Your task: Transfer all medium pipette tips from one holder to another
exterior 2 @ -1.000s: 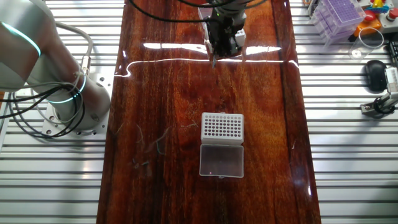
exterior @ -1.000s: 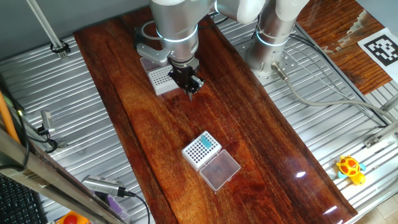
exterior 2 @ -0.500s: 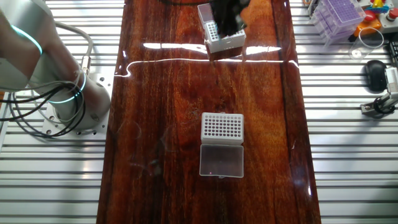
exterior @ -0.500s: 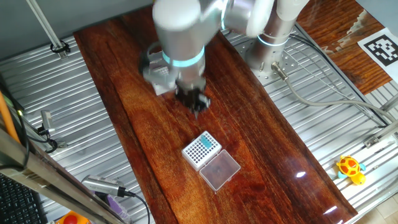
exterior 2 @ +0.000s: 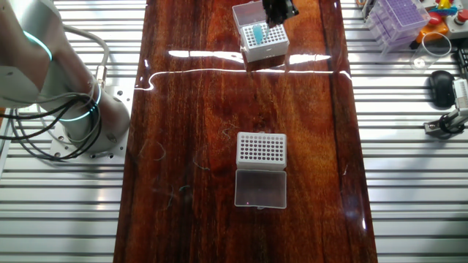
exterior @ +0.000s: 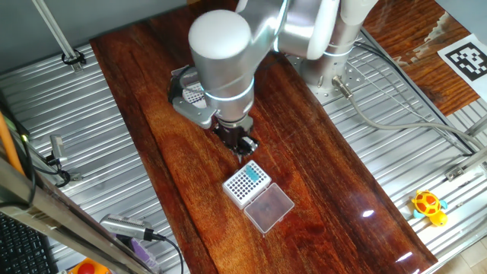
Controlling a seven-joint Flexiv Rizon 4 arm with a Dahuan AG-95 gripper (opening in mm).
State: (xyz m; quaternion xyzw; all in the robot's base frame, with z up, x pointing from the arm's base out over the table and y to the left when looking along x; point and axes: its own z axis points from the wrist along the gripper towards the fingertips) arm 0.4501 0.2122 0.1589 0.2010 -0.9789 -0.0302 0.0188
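A white rack (exterior: 245, 185) holds a patch of teal medium pipette tips (exterior: 252, 175), with its clear lid (exterior: 268, 209) lying open beside it. In the other fixed view this rack (exterior 2: 263, 44) sits at the far end, tips (exterior 2: 258, 33) showing. A second white rack (exterior 2: 261, 149) with only bare holes stands mid-table with its lid (exterior 2: 259, 190); in one fixed view the arm covers most of this rack (exterior: 195, 91). My gripper (exterior: 244, 149) hangs just above and behind the teal rack, fingers together; whether they pinch anything is too small to see. The other fixed view cuts the gripper (exterior 2: 278, 9) off at the top edge.
The robot base (exterior 2: 77, 117) stands left of the wooden board, with cables. A purple tip box (exterior 2: 398, 16) and a mouse (exterior 2: 440, 86) lie on the right. A yellow toy (exterior: 428, 205) and a marker tag (exterior: 466, 59) sit off the board.
The gripper has travelled from beside the bare-holed rack across the board to the rack holding the teal tips. Both racks stayed in place.
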